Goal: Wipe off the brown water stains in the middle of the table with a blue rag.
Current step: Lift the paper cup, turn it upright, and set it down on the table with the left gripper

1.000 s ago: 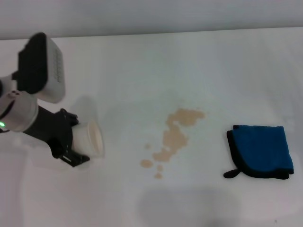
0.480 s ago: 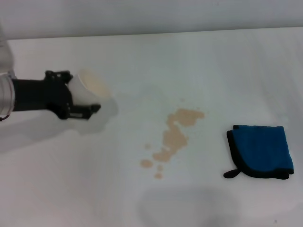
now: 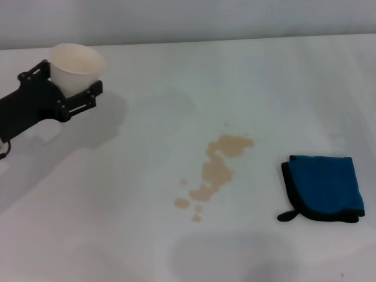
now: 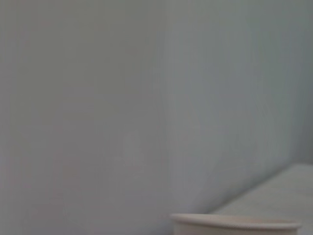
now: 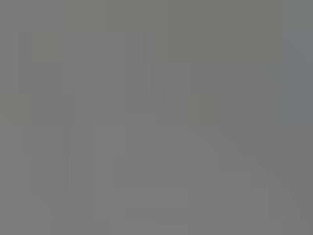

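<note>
The brown water stains (image 3: 218,167) lie in the middle of the white table (image 3: 264,88), with small droplets toward the near left. The blue rag (image 3: 324,188) lies folded flat to the right of the stains, its black loop tab at the near left corner. My left gripper (image 3: 69,88) is at the far left, well away from the stains, shut on a white paper cup (image 3: 76,67) held upright. The cup's rim also shows in the left wrist view (image 4: 234,225). My right gripper is out of view; the right wrist view shows only plain grey.
A grey wall runs along the table's far edge (image 3: 188,41). The cup and left arm cast a shadow (image 3: 100,123) on the table beside them.
My left gripper has swung from the near left to the far left and turned the paper cup from lying on its side to upright. The stains and rag have not moved.
</note>
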You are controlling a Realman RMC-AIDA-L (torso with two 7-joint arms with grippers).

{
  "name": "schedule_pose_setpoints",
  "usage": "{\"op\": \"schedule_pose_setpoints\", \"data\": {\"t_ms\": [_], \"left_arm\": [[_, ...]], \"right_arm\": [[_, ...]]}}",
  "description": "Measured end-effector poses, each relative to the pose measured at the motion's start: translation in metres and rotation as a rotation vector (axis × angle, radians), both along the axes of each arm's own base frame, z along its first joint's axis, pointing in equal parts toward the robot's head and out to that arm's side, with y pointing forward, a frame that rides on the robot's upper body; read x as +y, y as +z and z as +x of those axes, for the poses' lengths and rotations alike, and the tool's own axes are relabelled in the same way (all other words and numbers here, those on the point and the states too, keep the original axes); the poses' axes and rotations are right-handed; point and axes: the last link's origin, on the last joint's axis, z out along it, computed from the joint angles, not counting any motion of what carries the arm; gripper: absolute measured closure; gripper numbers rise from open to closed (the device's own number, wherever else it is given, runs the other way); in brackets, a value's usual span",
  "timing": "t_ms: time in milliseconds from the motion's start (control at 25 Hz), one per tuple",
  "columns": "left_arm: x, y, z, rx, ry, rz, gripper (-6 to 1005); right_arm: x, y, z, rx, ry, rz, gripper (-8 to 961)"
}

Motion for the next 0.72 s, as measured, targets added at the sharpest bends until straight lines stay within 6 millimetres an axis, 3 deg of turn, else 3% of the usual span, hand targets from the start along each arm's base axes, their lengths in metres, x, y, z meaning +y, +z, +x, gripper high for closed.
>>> {"op": "schedule_pose_setpoints", "data": {"t_ms": [720], "left_arm": [[-0.04,-0.049,-0.042,0.018,0.133,0.05,138]], "right_arm": [[0.001,-0.003,-0.001,0.011,-0.002,-0.005,86]]}}
